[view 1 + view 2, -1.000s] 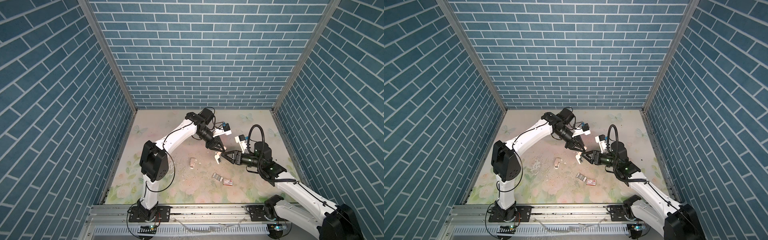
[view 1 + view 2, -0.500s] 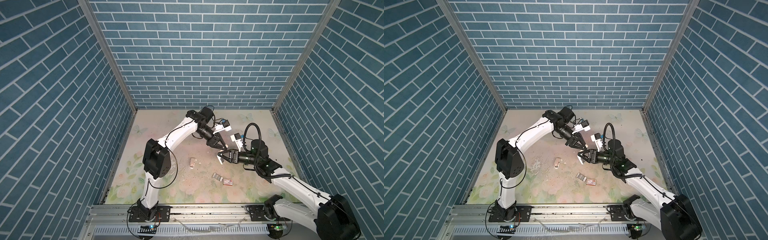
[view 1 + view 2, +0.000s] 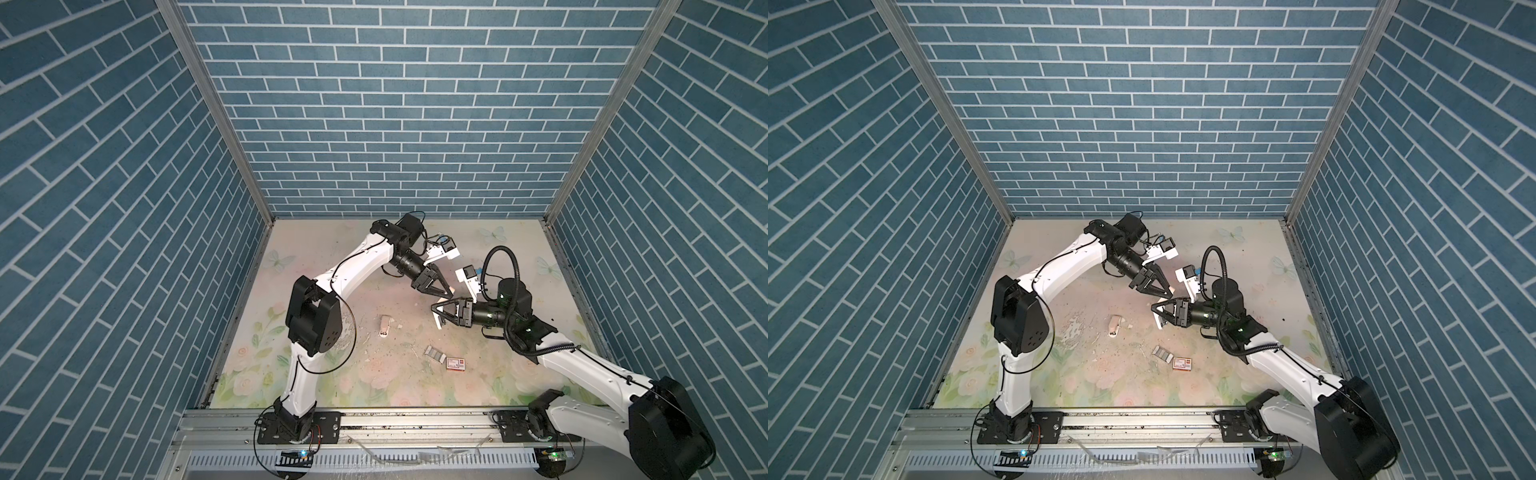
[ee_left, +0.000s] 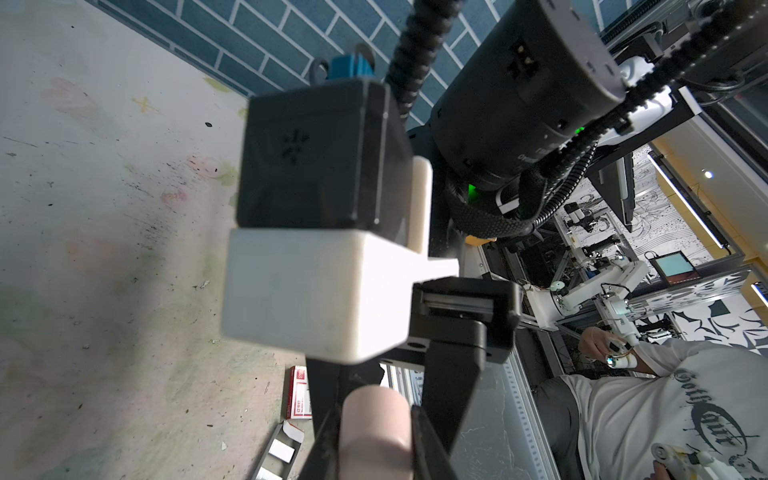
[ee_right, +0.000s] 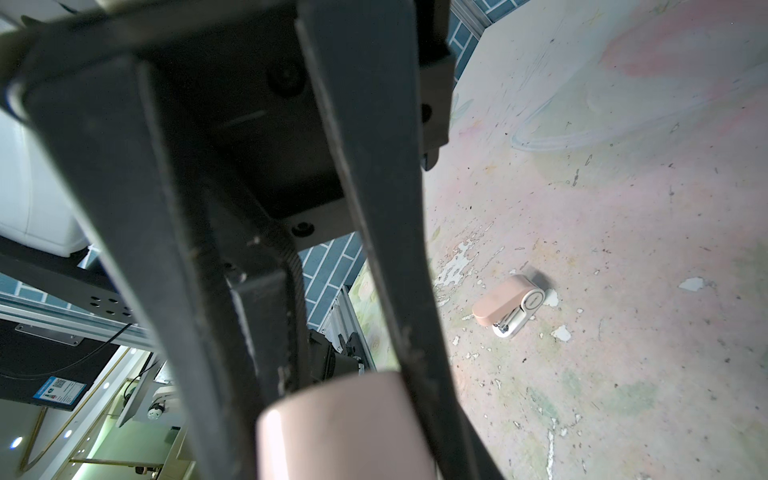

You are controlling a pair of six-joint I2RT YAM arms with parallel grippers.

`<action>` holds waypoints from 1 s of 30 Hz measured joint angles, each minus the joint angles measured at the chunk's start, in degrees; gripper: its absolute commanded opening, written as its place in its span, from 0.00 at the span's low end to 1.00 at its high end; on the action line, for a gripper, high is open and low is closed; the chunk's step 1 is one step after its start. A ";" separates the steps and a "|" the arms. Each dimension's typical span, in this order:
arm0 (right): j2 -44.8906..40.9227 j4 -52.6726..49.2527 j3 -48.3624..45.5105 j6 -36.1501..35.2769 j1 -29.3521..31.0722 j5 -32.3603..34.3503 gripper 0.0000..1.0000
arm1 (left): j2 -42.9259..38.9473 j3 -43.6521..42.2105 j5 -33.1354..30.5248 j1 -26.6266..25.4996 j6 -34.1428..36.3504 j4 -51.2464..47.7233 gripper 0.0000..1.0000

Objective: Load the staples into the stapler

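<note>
- A small red-and-white cardboard box (image 3: 456, 364) is lying on the pale floral table mat (image 3: 332, 374), closest to the front rail.
- The staples (image 3: 434, 354), short silvery-grey metal strips, are lying flat on the mat just beside that box. They are sitting well apart from both grippers, and neither gripper is touching them.
- A small pale pink and white plastic stapler (image 5: 513, 307) is resting alone on the mat, further in and left of the staples in both top views, where the print is flaking.
- The right gripper (image 3: 435, 309) is hanging above the mat and pointing towards the left arm. In the left wrist view its dark fingers (image 4: 451, 374) are standing narrowly either side of a pale pink, round-ended plastic piece (image 4: 376, 432). I cannot tell whether they are actually pressing on it.
- The left gripper (image 3: 444, 294) is angling down from behind, tip to tip with the right gripper. Its jaws are pinching the pale pink piece, which is showing clamped between the long black fingers (image 5: 399, 291) in the right wrist view.
- In a top view, something white is poking out beneath the two gripper tips. It is too small to identify.
- The blue brick-patterned back wall (image 3: 395, 124) is closing off the scene behind the arms.
</note>
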 measured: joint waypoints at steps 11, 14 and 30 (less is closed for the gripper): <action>1.97 -7.85 1.29 0.00 0.04 3.74 0.13 | -2.54 -5.35 -2.86 1.51 -3.45 6.45 0.80; 2.54 -11.41 3.52 -1.36 0.04 5.68 0.13 | -4.70 -7.32 -4.57 3.61 -4.26 8.46 0.80; 20.68 -39.10 17.66 -16.28 0.00 31.85 0.14 | -25.81 -26.29 -30.08 12.94 -0.68 17.88 0.82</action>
